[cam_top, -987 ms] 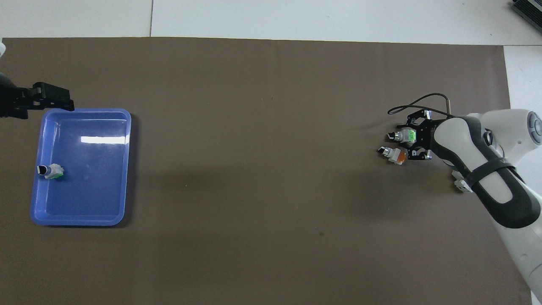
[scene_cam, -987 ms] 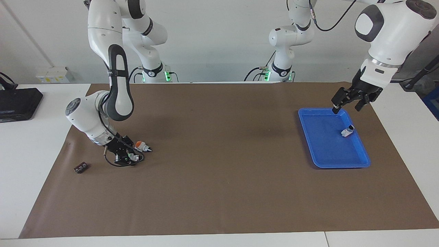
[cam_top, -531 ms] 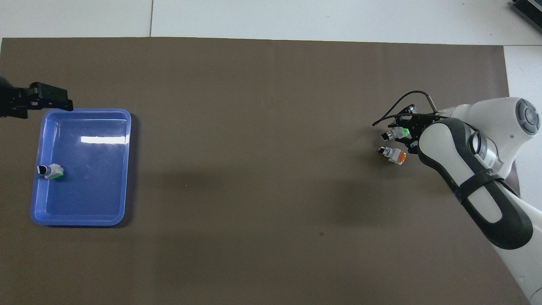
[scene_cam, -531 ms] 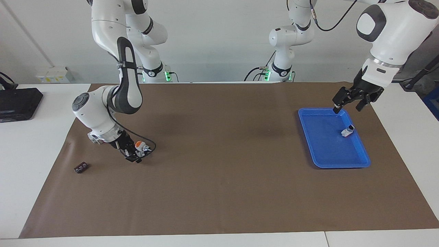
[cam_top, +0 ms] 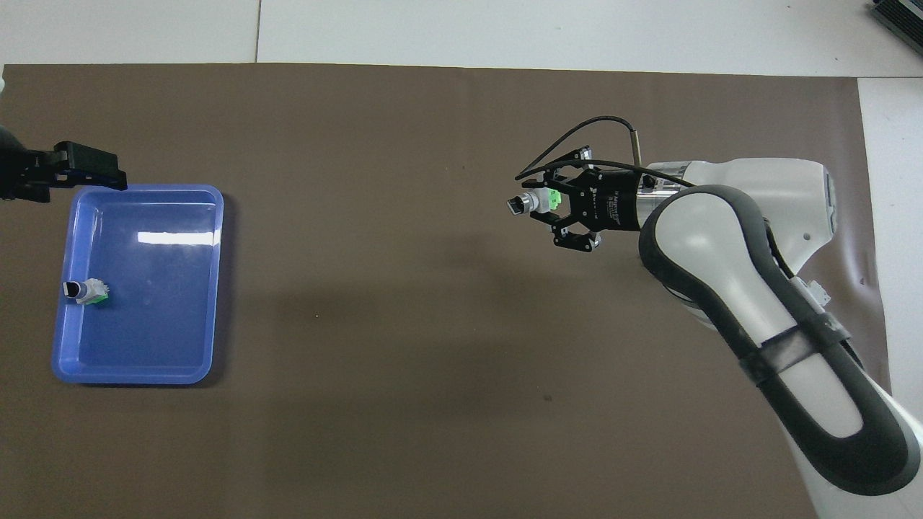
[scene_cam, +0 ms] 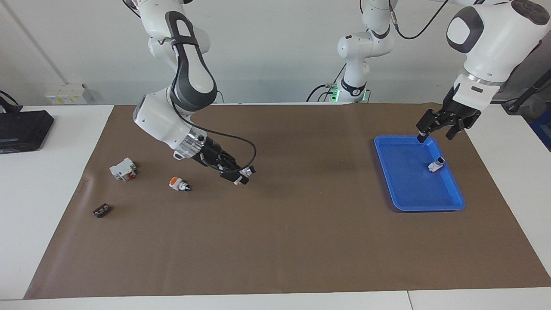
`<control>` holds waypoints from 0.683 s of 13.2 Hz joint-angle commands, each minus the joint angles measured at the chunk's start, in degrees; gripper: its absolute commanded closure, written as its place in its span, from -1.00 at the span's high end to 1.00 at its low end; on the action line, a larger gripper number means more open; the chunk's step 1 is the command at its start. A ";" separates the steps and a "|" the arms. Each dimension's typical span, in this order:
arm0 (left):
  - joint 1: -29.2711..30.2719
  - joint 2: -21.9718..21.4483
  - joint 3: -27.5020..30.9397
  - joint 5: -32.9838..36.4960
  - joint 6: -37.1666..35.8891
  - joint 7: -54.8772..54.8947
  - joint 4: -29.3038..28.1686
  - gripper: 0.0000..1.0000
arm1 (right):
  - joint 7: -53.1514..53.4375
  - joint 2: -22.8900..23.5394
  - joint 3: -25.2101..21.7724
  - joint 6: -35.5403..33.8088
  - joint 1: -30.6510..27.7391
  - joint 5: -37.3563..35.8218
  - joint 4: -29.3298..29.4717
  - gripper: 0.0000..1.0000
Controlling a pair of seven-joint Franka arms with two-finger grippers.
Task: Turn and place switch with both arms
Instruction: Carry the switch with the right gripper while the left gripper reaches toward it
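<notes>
Tray (scene_cam: 447,204), blue, is lying at the left arm's end of the mat (scene_cam: 301,241); one green-ended switch is resting inside it. Left gripper (scene_cam: 435,130) is hanging over its rim, fingers apart. Right gripper (cam_top: 542,209) is gripping the switch (cam_top: 537,202) above the mat. Orange switch (scene_cam: 178,184) is lying beside.

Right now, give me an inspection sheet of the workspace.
Surface: brown paper mat on a white table.
Job's things: green-ended white switch held in the air; a like switch lies in the blue plastic tray.
Clutter: orange-ended switch, white-and-red block, small dark clip.
Tools: right tool shut on the green-ended switch, over the mat; left tool open, waits over the tray's rim.
Cables: black cable loops off the right tool.
Surroundings: black box.
</notes>
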 commanded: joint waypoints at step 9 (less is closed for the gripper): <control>-2.12 -3.44 -0.70 -24.97 2.26 -5.35 -6.44 0.59 | 14.76 4.44 0.37 13.09 19.40 20.74 11.34 -1.00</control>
